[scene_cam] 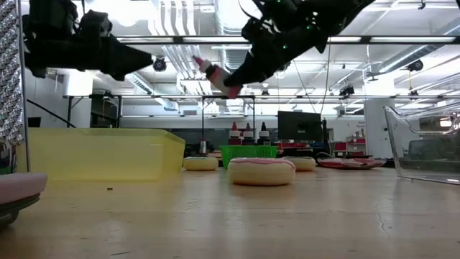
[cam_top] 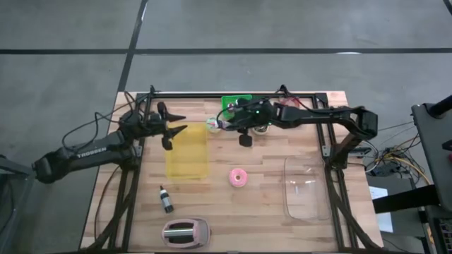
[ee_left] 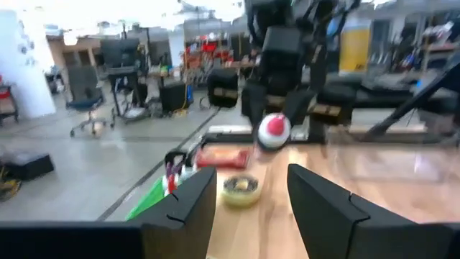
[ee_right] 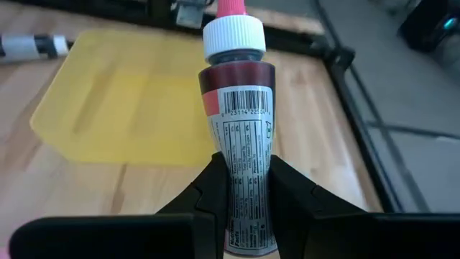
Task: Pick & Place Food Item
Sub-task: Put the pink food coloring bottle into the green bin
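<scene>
Sauce bottle clamped in right end effector, to the right of yellow tray

1. Two robot arms are counted, each with one gripper: left gripper, right gripper.
2. One yellow tray is counted.
3. One clear container is counted.
4. One pink donut is counted.
5. One toaster is counted.
6. One green basket is counted.
7. Several small bottles are counted: one red-sauce bottle, one dark bottle, and more in the green basket.

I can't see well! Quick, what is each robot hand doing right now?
Left end effector: open, holding nothing.
Right end effector: shut on a bottle, raised off the table.
</scene>
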You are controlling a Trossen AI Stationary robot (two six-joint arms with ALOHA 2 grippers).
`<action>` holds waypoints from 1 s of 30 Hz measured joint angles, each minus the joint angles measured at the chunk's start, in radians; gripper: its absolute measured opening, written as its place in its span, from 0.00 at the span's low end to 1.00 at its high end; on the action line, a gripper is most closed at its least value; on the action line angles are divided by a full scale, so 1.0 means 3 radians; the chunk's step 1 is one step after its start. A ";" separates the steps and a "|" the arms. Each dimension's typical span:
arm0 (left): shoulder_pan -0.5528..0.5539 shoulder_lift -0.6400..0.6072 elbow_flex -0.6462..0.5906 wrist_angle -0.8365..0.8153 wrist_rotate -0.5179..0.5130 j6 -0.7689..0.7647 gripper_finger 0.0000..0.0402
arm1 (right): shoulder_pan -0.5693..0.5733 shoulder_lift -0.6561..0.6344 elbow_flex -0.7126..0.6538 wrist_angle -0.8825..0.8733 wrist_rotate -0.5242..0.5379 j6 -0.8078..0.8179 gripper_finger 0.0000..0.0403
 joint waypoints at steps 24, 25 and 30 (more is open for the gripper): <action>-0.0017 0.1505 0.0636 0.1519 0.0505 -0.0493 0.43 | -0.0145 0.0012 -0.0623 0.2168 -0.0150 0.0441 0.16; -0.0018 0.1592 0.0699 0.1531 0.0524 -0.0494 0.43 | -0.0148 0.0012 -0.0624 0.2166 -0.0149 0.0459 0.16; -0.0020 0.1938 0.1033 0.1546 0.0631 -0.0489 0.43 | -0.0181 0.0013 -0.0647 0.2272 -0.0144 0.0560 0.16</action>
